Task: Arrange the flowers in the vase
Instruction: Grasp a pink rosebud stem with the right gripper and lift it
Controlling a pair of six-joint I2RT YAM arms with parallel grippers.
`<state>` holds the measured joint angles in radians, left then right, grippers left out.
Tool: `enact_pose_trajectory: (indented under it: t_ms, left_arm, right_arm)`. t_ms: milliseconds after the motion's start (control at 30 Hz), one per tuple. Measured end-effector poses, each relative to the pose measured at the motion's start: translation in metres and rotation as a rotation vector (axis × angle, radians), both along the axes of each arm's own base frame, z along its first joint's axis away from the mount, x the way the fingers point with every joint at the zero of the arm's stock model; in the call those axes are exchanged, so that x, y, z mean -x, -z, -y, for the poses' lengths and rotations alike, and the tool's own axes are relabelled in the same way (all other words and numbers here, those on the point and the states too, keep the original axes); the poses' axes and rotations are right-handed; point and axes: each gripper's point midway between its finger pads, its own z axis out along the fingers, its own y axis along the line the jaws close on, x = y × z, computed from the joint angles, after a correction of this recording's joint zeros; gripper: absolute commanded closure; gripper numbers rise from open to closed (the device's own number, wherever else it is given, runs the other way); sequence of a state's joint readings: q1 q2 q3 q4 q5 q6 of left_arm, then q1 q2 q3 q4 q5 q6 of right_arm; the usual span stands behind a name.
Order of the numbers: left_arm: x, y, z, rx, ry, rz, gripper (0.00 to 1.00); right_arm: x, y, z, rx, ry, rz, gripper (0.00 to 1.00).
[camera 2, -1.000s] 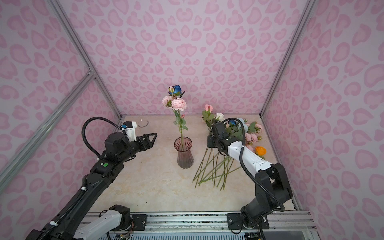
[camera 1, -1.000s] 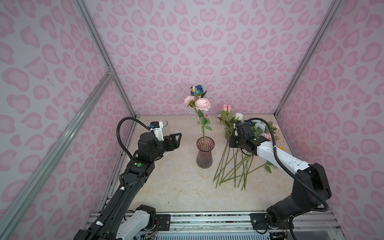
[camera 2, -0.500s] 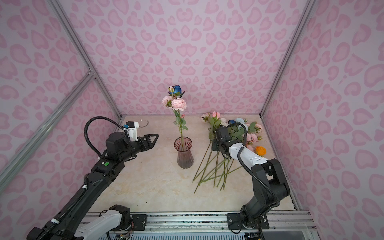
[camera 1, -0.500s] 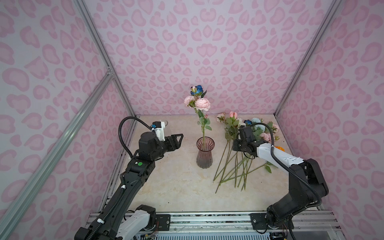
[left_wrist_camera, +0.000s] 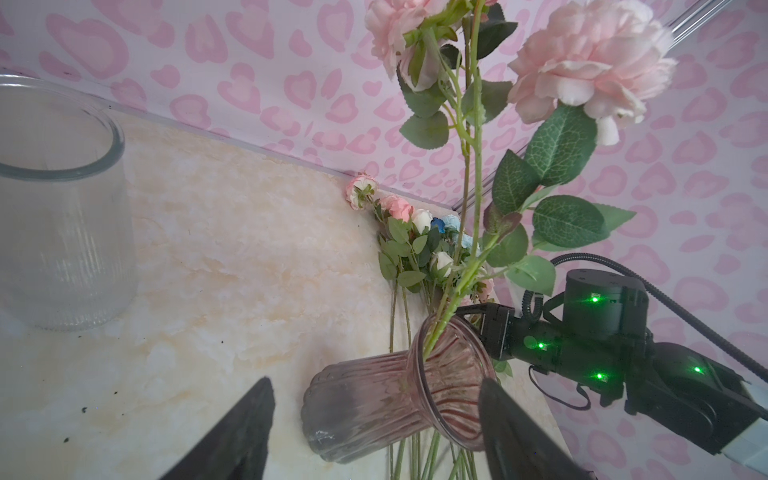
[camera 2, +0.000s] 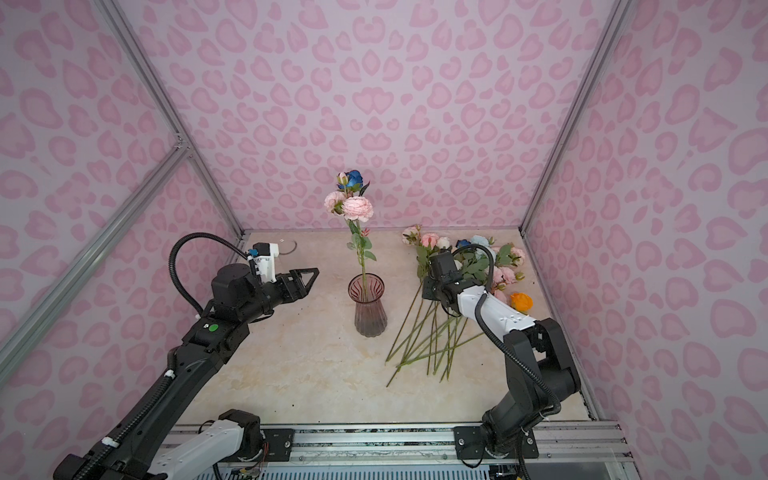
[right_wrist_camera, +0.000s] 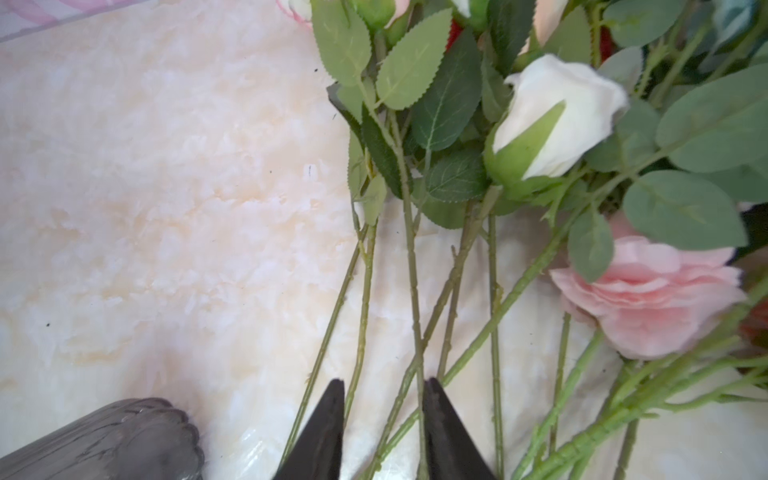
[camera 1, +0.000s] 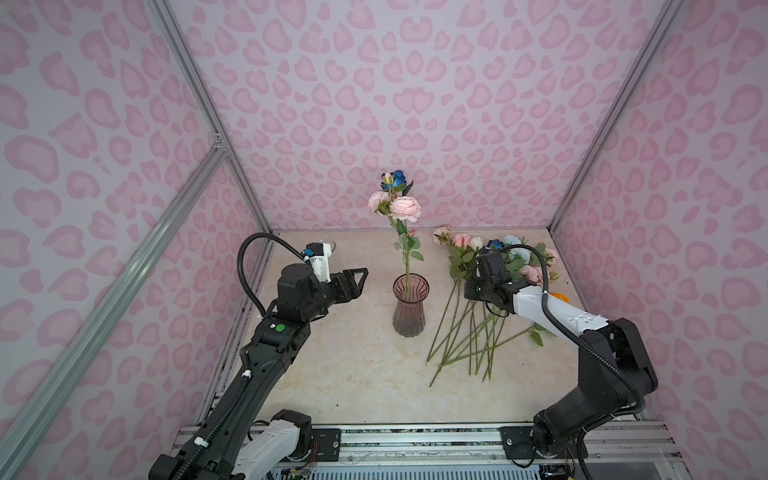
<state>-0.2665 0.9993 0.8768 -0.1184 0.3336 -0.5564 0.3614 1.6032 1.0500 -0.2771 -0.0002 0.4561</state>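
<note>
A pink ribbed glass vase (camera 1: 409, 307) (camera 2: 370, 309) (left_wrist_camera: 374, 399) stands mid-table. It holds tall stems topped by pink blooms (camera 1: 404, 208) and a dark blue rose (camera 1: 398, 178). More flowers (camera 1: 469, 324) (camera 2: 432, 332) lie in a loose pile to its right, with blooms toward the back wall. My left gripper (camera 1: 360, 277) (left_wrist_camera: 374, 386) hovers open left of the vase, pointing at it and holding nothing. My right gripper (right_wrist_camera: 384, 381) is low over the pile's stems (right_wrist_camera: 411, 270). Its jaws are parted, with thin green stems lying between the fingertips, and no stem is pinched.
A clear glass vase (left_wrist_camera: 62, 199) stands empty at the back left, behind my left wrist. An orange bloom (camera 2: 520, 301) lies at the pile's right edge. A white bud (right_wrist_camera: 557, 120) and a pink bloom (right_wrist_camera: 652, 291) lie just ahead of the right fingers. Patterned walls enclose three sides.
My right gripper came down onto the pile, lowering a pink-topped flower it had raised, and its jaws opened. The left arm edged slightly toward the vase.
</note>
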Motion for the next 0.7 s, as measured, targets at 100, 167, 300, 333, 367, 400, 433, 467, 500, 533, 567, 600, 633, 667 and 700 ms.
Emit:
enact_pose_trajectory:
  t_ms: [100,167,300,333,367,400,433,467,500,533,567,600,633,667,700]
  left_arm:
    - [0.0,0.0,0.0,0.001,0.0,0.001,0.22]
    - [0.0,0.0,0.0,0.004,-0.001,-0.001,0.22]
    - [0.0,0.0,0.001,0.009,0.001,-0.007,0.22]
    - [0.0,0.001,0.001,0.01,0.003,-0.009,0.22]
    - [-0.001,0.002,0.001,0.01,0.004,-0.011,0.22]
    - [-0.001,0.002,0.002,0.012,0.003,-0.015,0.22]
    - [-0.001,0.003,0.002,0.015,0.004,-0.018,0.22]
    - [-0.001,0.003,0.002,0.015,0.004,-0.019,0.22]
    - [-0.001,0.003,0.002,0.015,0.004,-0.02,0.22]
    - [-0.001,0.002,0.002,0.015,0.004,-0.017,0.22]
    - [-0.001,0.002,0.002,0.016,0.004,-0.016,0.22]
    - [-0.001,0.002,0.002,0.016,0.005,-0.016,0.22]
    - [-0.001,0.002,0.002,0.016,0.005,-0.016,0.22]
    - [-0.001,0.002,0.002,0.016,0.005,-0.015,0.22]
    - [-0.001,0.002,0.002,0.017,0.005,-0.014,0.22]
  right_arm:
    - [0.011,0.015,-0.007,-0.026,-0.004,-0.035,0.69]
    - [0.017,0.025,-0.009,-0.034,-0.006,-0.064,0.69]
    - [0.021,0.037,-0.007,-0.016,0.001,-0.088,0.71]
    - [0.019,0.036,-0.005,-0.007,0.007,-0.083,0.72]
    - [0.018,0.035,-0.003,0.01,0.012,-0.076,0.72]
    - [0.016,0.033,0.0,0.029,0.014,-0.067,0.73]
    - [0.015,0.032,0.003,0.047,0.018,-0.061,0.75]
    - [0.014,0.031,0.005,0.061,0.022,-0.057,0.76]
    - [0.014,0.031,0.008,0.081,0.023,-0.054,0.76]
    - [0.015,0.033,0.01,0.094,0.023,-0.062,0.77]
    - [0.016,0.035,0.011,0.102,0.021,-0.069,0.77]
    - [0.016,0.039,0.013,0.112,0.017,-0.079,0.77]
    - [0.017,0.043,0.014,0.121,0.011,-0.088,0.78]
    - [0.018,0.046,0.014,0.124,0.009,-0.096,0.79]
    - [0.02,0.05,0.014,0.128,0.006,-0.106,0.81]
